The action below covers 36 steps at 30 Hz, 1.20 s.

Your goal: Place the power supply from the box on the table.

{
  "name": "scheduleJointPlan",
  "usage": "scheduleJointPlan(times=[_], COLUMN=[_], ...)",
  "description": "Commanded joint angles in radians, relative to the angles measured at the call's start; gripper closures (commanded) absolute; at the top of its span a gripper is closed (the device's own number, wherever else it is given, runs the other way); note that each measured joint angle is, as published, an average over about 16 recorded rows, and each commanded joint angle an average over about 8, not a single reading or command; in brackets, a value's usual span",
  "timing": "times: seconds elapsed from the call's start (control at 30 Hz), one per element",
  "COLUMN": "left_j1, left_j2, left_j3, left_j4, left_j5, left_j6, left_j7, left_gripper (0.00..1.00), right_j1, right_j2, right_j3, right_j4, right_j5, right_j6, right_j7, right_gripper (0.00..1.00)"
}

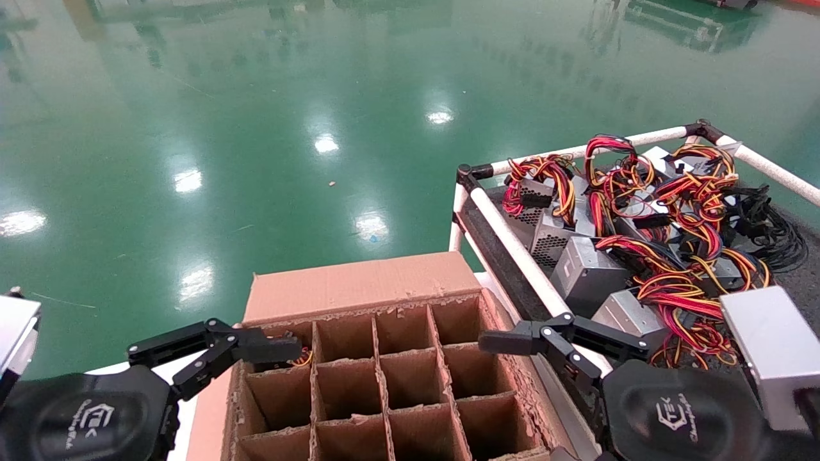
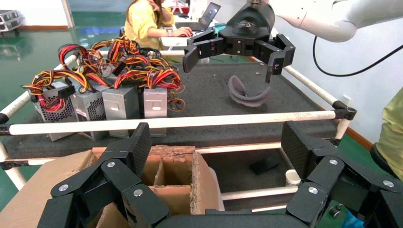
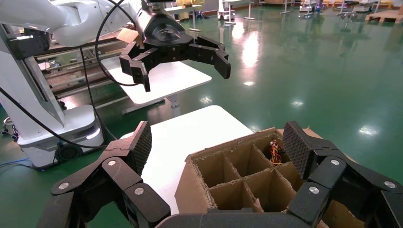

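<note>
The box stands at the front centre, its grid cells mostly bare. Red and yellow wires of a power supply poke from the far-left cell, and show again as wires in the right wrist view. My left gripper hovers open over that corner of the box, holding nothing. My right gripper hangs open and empty over the box's right edge, beside the table rail. Several power supplies lie piled on the table.
The box rests on a white tabletop. A grey-purple curved piece lies on the table's felt. A person in yellow sits beyond the table. Glossy green floor surrounds everything.
</note>
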Motion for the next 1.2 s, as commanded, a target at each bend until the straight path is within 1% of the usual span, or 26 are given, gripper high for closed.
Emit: scheduleJointPlan(times=[0.03,0.27,0.3,0.33,0.53,0.57,0.6,1.2], left_j1=[0.0,0.0,0.0,0.0,0.0,0.0,0.0,0.0], left_j2=[0.0,0.0,0.0,0.0,0.0,0.0,0.0,0.0], left_j3=[0.0,0.0,0.0,0.0,0.0,0.0,0.0,0.0], left_j4=[0.0,0.0,0.0,0.0,0.0,0.0,0.0,0.0], left_j5=[0.0,0.0,0.0,0.0,0.0,0.0,0.0,0.0], left_j6=[0.0,0.0,0.0,0.0,0.0,0.0,0.0,0.0], left_j7=[0.0,0.0,0.0,0.0,0.0,0.0,0.0,0.0], left_gripper=[0.0,0.0,0.06,0.17,0.92,0.99,1.0,1.0], right_j1=[0.0,0.0,0.0,0.0,0.0,0.0,0.0,0.0], right_j2=[0.0,0.0,0.0,0.0,0.0,0.0,0.0,0.0], right_j3=[0.0,0.0,0.0,0.0,0.0,0.0,0.0,0.0], right_j4=[0.0,0.0,0.0,0.0,0.0,0.0,0.0,0.0], right_j5=[0.0,0.0,0.0,0.0,0.0,0.0,0.0,0.0], right_j6=[0.0,0.0,0.0,0.0,0.0,0.0,0.0,0.0], right_j7=[0.0,0.0,0.0,0.0,0.0,0.0,0.0,0.0], right_gripper=[0.0,0.0,0.0,0.0,0.0,0.0,0.0,0.0])
